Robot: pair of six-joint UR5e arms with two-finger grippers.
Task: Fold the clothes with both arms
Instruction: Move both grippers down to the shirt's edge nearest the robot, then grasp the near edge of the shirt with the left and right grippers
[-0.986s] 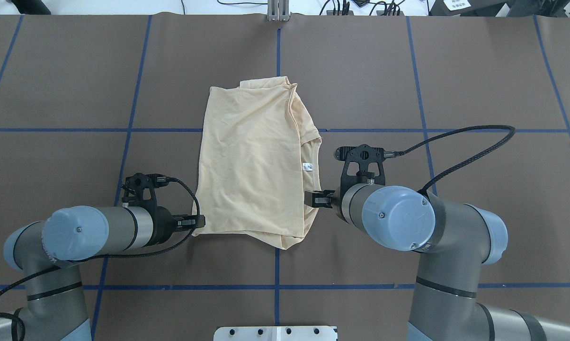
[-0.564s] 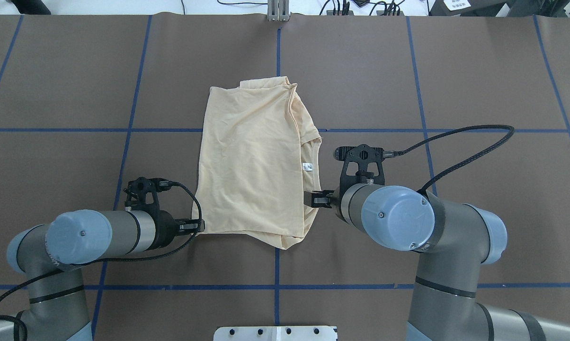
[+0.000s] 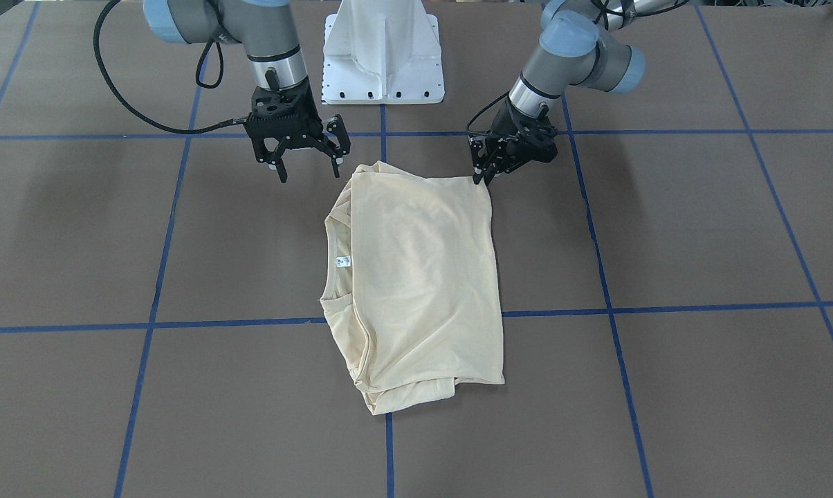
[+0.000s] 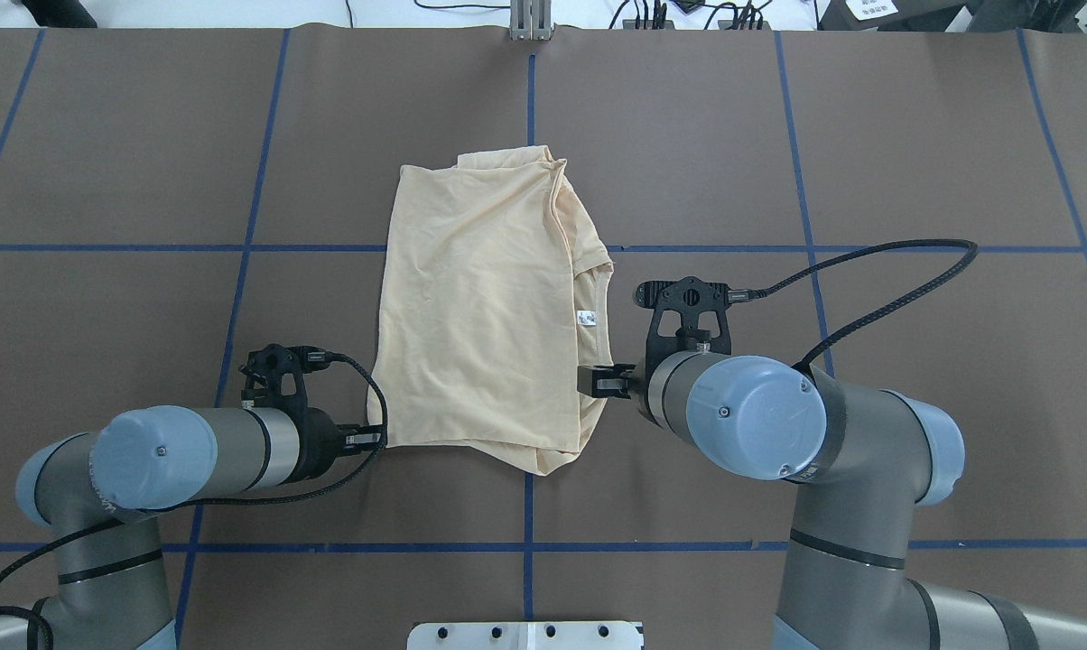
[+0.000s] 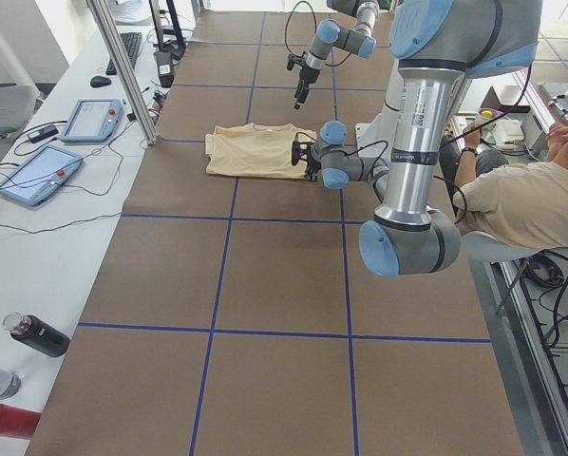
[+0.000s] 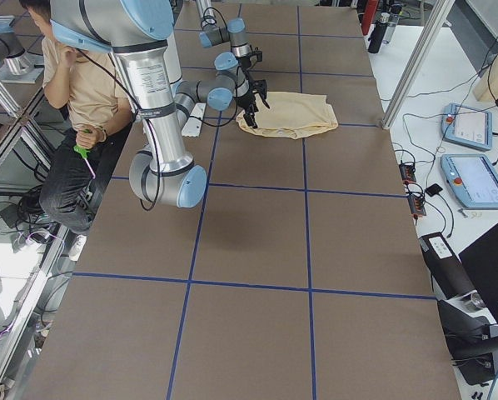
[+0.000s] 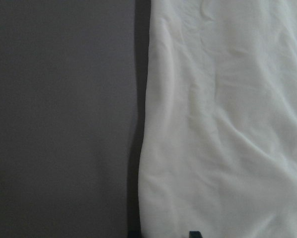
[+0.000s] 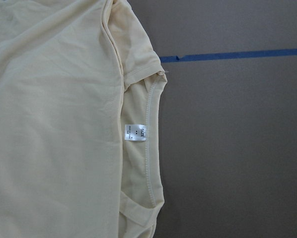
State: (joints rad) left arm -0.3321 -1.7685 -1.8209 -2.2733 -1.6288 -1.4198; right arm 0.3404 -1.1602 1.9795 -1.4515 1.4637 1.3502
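Brown table (image 4: 101, 135) | T-shirt (image 4: 471, 307) folded | long axis front-back | neck (image 4: 598, 318) rightward

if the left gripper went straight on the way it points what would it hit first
Most likely the T-shirt: the left gripper aims at its near corner. Depth is unclear, so the table beside it could come first.

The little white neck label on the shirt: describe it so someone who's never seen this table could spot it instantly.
On the brown table with blue tape lines lies one folded cream-yellow T-shirt. Along its edge facing the right gripper, inside the ribbed neckline, sits the neck label. It is the only white patch on the plain cloth.
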